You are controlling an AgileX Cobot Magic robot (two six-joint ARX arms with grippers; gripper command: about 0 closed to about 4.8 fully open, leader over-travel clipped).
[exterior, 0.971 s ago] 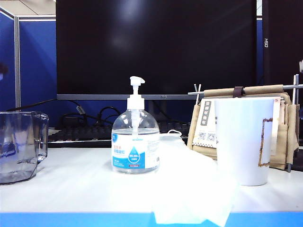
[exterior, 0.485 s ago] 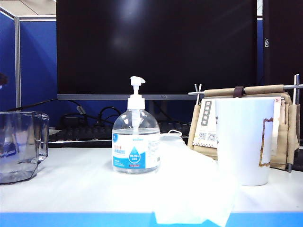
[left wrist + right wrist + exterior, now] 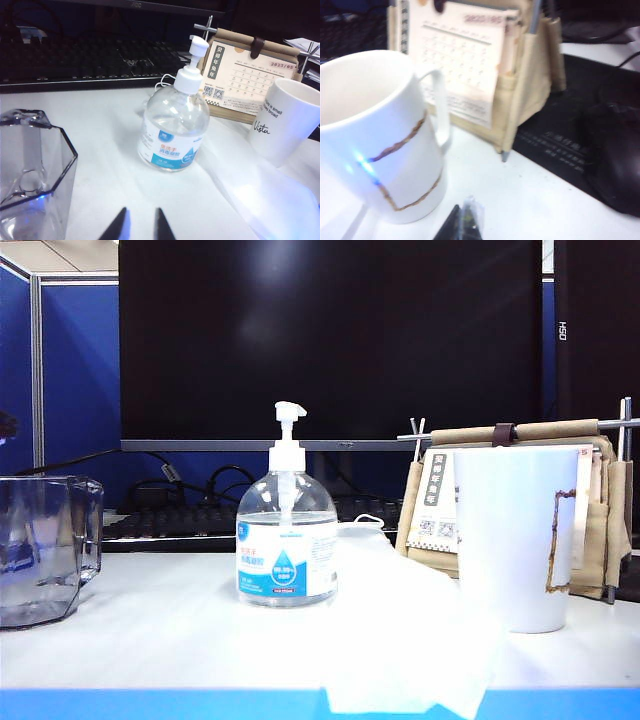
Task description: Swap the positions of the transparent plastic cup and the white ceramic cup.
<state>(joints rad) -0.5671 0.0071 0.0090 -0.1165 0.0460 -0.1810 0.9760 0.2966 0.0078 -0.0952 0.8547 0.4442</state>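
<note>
No swap begun, I am in approach step. Left gripper [image 3: 136, 225] slightly parted, empty; transparent plastic cup [image 3: 31, 175] just beside it. Right gripper [image 3: 462, 222] closed, empty; white ceramic cup [image 3: 380, 135] near. Next I must open wider, then grasp.

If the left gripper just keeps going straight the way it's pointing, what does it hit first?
Probably the clear pump bottle with the blue-white label: it stands straight ahead of the left gripper, with bare white table between. The transparent faceted plastic cup sits off to one side. Depth is uncertain.
</note>
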